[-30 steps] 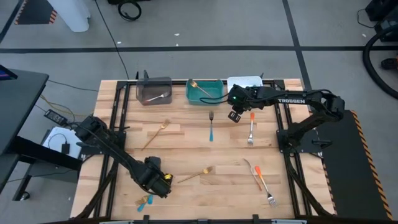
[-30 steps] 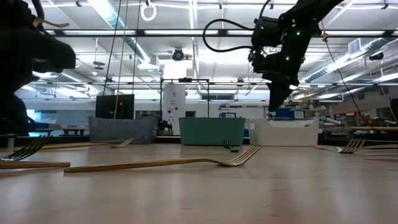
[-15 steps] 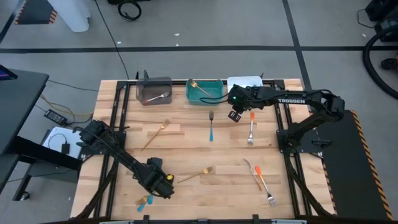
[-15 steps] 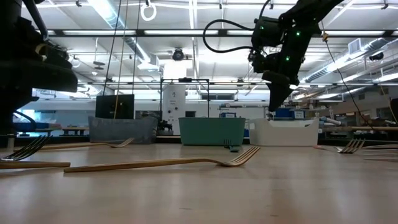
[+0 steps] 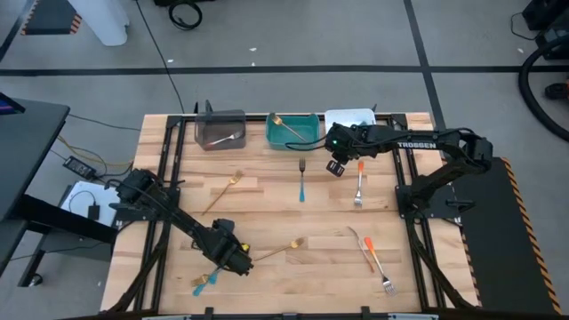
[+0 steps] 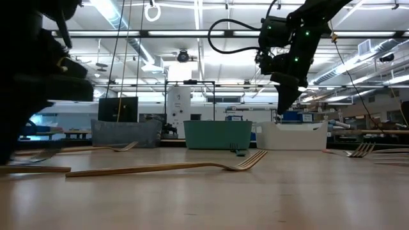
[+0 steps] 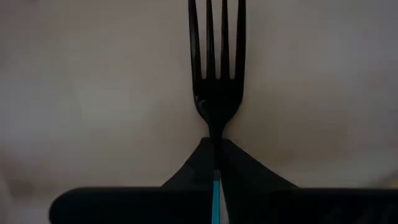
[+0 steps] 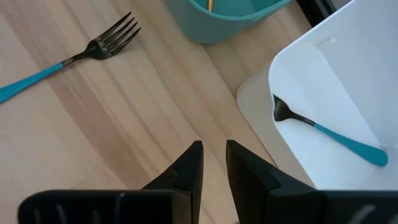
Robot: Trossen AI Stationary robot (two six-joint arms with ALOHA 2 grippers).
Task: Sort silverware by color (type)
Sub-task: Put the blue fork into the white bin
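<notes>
Left wrist view: a blue-handled fork [image 7: 214, 93] sticks out past the left gripper [image 5: 233, 259], whose fingers are clamped on its blue handle, near the table's [image 5: 267, 213] front left corner. On the table lie a gold fork [image 5: 280, 250] just beside that gripper, another blue-handled fork [image 5: 301, 180] near the middle, and orange-handled forks [image 5: 359, 184] towards the right edge. The right gripper [image 5: 335, 165] hangs near the back edge by the white bin [image 8: 336, 99], its fingers slightly apart and holding nothing.

Blue-handled fork [image 7: 216, 81] clamped by its handle, gold fork [image 5: 283, 249] flat nearby
</notes>
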